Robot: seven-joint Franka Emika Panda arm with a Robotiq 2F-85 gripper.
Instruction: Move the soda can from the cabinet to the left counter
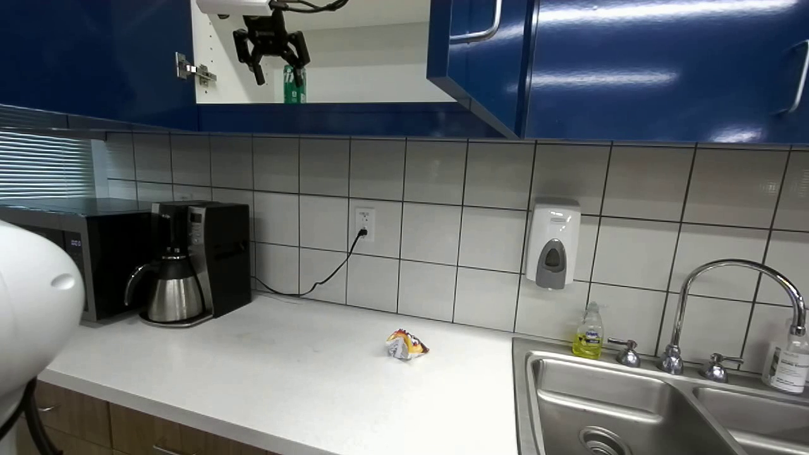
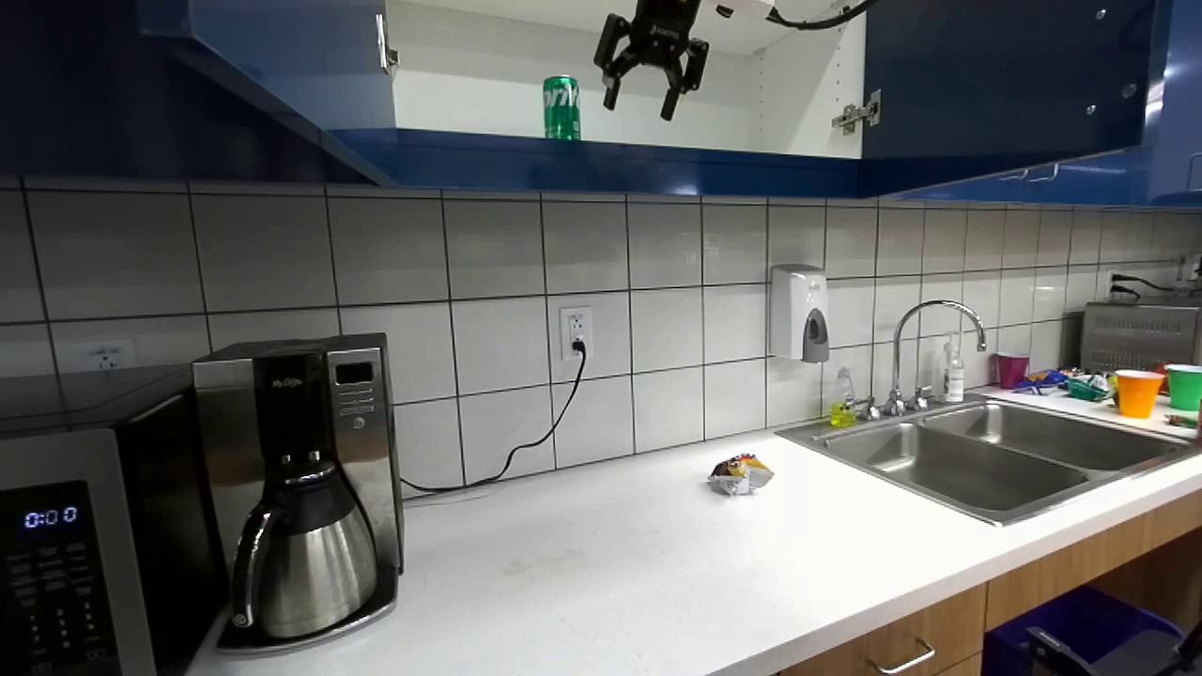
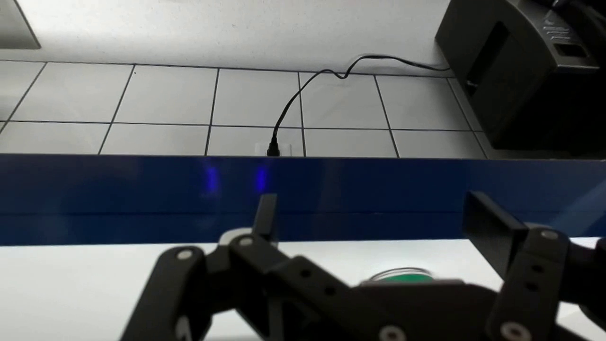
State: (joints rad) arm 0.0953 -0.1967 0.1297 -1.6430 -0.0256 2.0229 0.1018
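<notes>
In an exterior view, your Sprite can (image 2: 562,111) stands upright in the blue cabinet (image 2: 610,165), at nine o'clock from the Robotiq gripper (image 2: 639,105), whose fingers (image 2: 671,101) are spread around nothing. The wrist view suggests the can lies deeper in, so reach inward to straddle its vertical axis. White counter (image 2: 648,554) lies at six o'clock, a crumpled snack bag (image 2: 740,475) between five and six, the double-bowl sink (image 2: 1005,513) between four and five.

Both exterior views face cabinet (image 1: 328,118), counter (image 2: 582,582), angles differing; wrist view nearer, looking down.
</notes>
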